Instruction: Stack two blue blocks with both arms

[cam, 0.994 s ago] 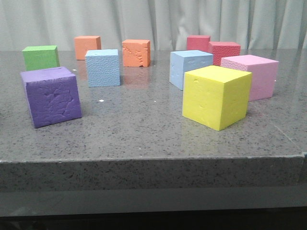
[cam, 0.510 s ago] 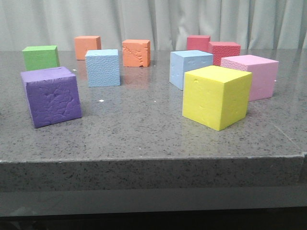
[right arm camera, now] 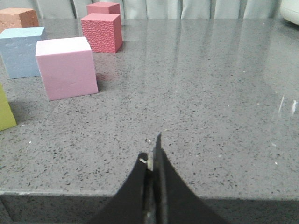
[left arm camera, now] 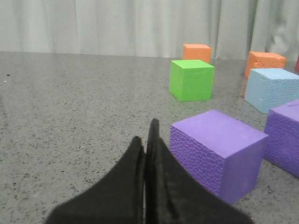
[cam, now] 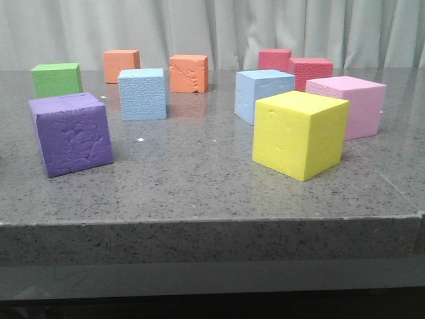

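Both blue blocks are sitting apart on the grey table (cam: 199,186), neither touched. The pebbled blue block (cam: 142,94) is resting toward the left rear, near the purple cube (cam: 70,133); the smoother blue block (cam: 262,95) is standing just behind the yellow cube (cam: 300,133), beside the pink cube (cam: 348,105). The left gripper (left arm camera: 145,140) is showing its jaws pressed together, holding nothing. The right gripper (right arm camera: 152,154) is likewise closed and empty near the table edge. Judgement: stacking is not begun; 2 pickups are pending.
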Tool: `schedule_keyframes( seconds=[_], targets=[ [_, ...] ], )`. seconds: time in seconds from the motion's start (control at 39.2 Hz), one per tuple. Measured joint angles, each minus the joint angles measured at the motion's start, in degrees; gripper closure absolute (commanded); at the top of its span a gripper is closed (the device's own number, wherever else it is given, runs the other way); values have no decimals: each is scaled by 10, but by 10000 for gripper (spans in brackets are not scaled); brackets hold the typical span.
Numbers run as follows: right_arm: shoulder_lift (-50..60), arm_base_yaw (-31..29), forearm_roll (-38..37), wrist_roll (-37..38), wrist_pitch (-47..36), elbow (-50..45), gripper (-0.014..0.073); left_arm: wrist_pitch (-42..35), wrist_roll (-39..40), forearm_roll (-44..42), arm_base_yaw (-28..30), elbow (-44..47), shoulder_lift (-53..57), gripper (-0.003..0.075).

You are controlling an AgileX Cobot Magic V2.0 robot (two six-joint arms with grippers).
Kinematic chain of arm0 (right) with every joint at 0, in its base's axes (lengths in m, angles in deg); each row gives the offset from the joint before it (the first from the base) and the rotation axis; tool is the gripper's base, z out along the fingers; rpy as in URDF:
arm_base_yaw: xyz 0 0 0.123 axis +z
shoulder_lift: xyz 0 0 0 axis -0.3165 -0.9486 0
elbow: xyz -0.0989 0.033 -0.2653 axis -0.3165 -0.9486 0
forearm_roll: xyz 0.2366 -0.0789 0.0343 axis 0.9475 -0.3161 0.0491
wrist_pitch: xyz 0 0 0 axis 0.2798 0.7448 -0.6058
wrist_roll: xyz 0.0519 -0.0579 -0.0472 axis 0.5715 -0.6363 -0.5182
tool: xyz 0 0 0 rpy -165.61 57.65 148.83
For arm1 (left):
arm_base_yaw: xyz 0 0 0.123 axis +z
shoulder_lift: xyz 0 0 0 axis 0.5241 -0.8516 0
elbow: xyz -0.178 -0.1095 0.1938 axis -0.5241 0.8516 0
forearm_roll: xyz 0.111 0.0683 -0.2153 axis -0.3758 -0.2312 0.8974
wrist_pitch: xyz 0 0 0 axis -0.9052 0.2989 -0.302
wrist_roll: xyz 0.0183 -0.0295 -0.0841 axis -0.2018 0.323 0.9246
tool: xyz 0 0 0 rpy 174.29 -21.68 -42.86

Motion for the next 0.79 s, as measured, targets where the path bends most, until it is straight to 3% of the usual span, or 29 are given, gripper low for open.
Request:
schedule_keyframes(
  seconds=[0.23,0.51,0.79],
  targets=[
    [0,0,0,0,-3,0,661,-19,0,0,0,0,0,741],
    [0,0,0,0,-63,0,661,-128,0,1,0,0,0,741],
    [0,0,0,0,-87,0,661,-153,0,1,0,0,0,741]
  ],
)
